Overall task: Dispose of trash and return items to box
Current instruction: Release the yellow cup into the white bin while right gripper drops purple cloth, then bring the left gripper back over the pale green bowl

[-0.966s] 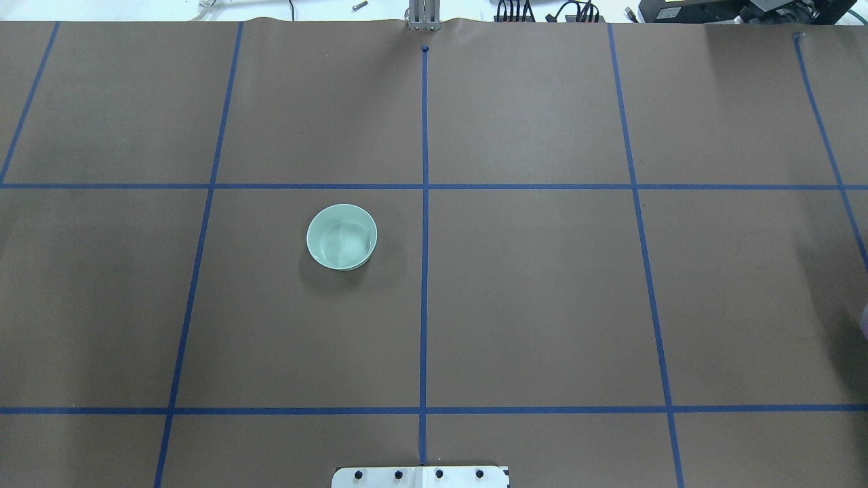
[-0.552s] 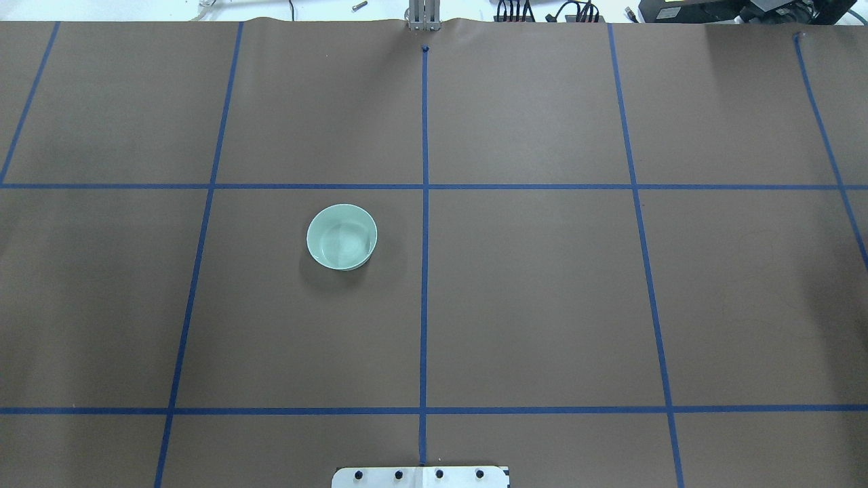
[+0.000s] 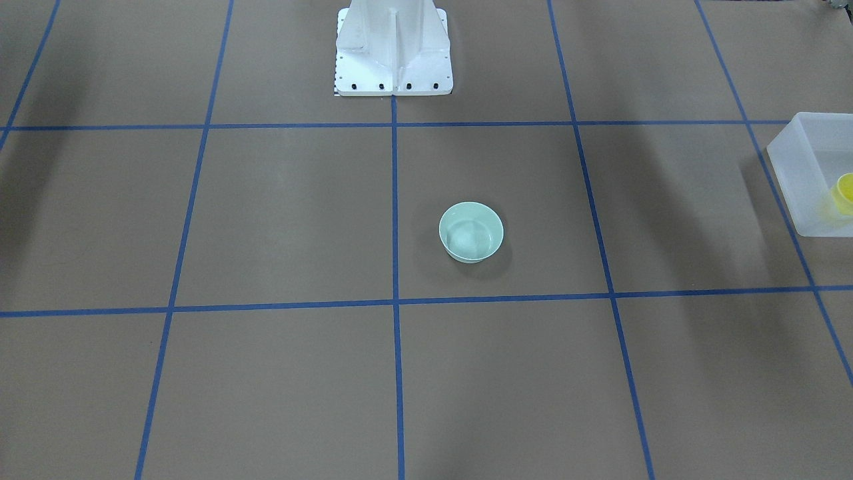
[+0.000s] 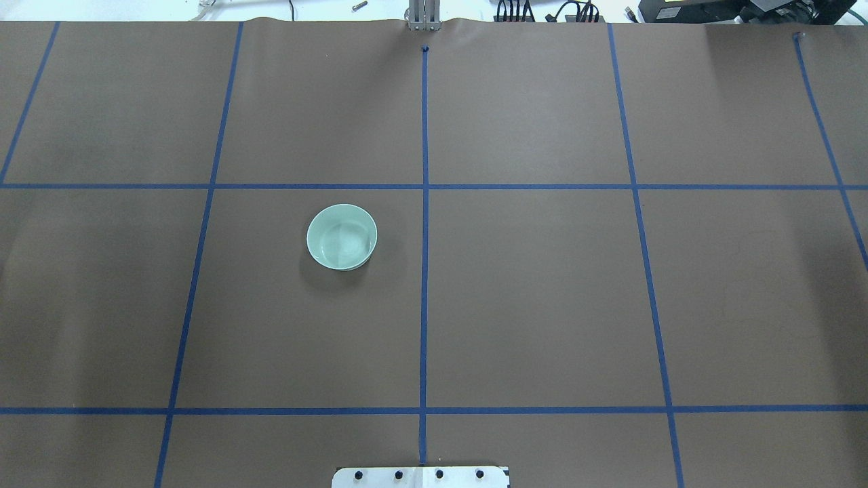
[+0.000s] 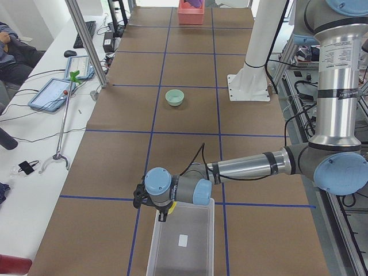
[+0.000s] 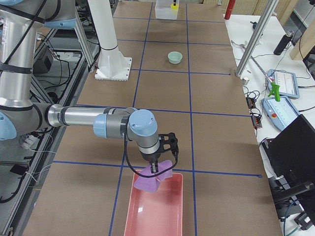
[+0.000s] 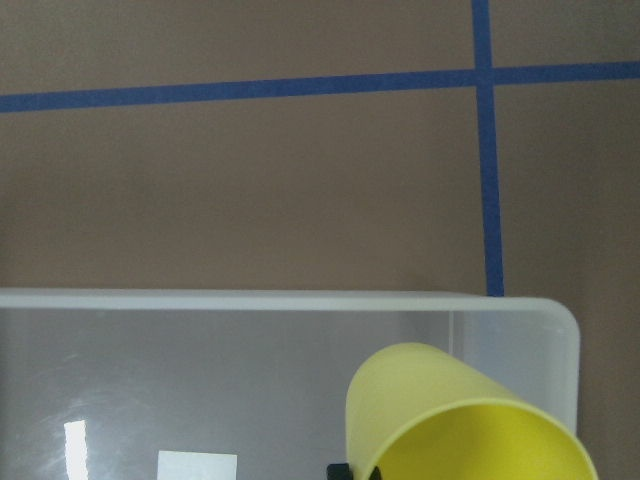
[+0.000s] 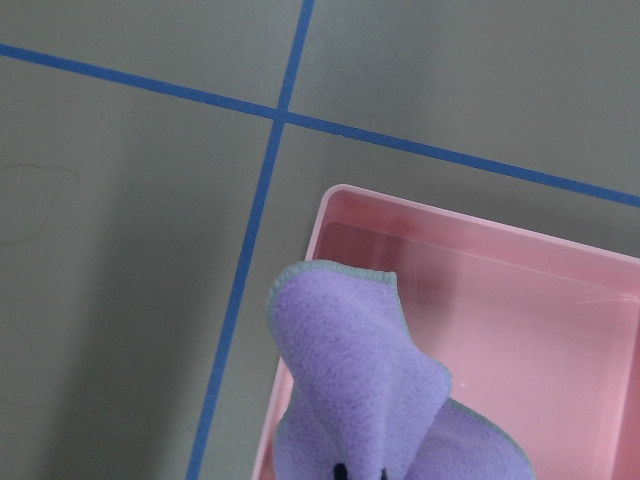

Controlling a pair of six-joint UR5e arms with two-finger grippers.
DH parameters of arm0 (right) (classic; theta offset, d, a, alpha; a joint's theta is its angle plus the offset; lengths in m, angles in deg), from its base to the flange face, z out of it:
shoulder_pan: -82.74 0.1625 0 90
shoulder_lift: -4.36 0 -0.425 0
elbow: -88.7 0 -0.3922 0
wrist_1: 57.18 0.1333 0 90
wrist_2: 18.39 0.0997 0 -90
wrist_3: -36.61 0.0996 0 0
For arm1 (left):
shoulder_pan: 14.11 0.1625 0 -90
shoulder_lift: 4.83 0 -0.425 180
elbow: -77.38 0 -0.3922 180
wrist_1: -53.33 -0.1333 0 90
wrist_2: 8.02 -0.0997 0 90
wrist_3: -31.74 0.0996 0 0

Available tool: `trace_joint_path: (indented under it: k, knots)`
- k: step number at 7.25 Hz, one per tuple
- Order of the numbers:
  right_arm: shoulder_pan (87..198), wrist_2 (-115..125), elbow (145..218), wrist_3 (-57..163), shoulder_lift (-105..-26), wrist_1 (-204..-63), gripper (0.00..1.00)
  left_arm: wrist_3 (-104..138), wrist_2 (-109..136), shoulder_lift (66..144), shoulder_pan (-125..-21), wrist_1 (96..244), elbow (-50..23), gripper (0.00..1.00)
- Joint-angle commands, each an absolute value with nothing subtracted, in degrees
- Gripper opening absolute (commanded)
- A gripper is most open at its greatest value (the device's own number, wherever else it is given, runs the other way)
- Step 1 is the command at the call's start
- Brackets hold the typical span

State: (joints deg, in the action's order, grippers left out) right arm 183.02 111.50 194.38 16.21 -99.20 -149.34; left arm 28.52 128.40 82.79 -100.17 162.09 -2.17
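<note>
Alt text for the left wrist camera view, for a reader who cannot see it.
A yellow cup, upright, hangs close to the lens over one corner of a translucent bin. A white label shows on the bin's floor. Beyond the bin, blue tape lines cross a brown table.

The purple cloth (image 6: 147,183) is slipping out past the overhead view's right edge, and the shadow near that edge on the brown table cover (image 4: 780,305) is faint.
</note>
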Motion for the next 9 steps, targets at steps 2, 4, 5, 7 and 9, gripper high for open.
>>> trace_joint_path:
  k: [2,4,5,7,9]
  knots:
    - [184.3,110.3,186.4,10.7,-95.4,-149.2,0.0,26.8,136.4,89.3,-100.0,154.9,-3.2,0.98]
    - [184.3,110.5,183.5,9.1,-95.4,-149.1,0.0,25.5,136.2,92.8,-100.0,135.4,-18.7,0.98]
    - [184.3,110.5,182.2,8.9,-95.4,-149.0,0.0,18.8,134.6,95.0,-99.1,129.9,-25.5,0.98]
    - [184.3,110.5,179.3,9.0,-95.5,-145.5,0.0,-5.3,131.8,101.5,-86.8,130.0,-31.0,0.98]
    - [184.3,110.6,173.4,10.0,-95.2,-136.3,0.0,-27.3,126.7,110.3,-74.3,130.5,-32.2,0.98]
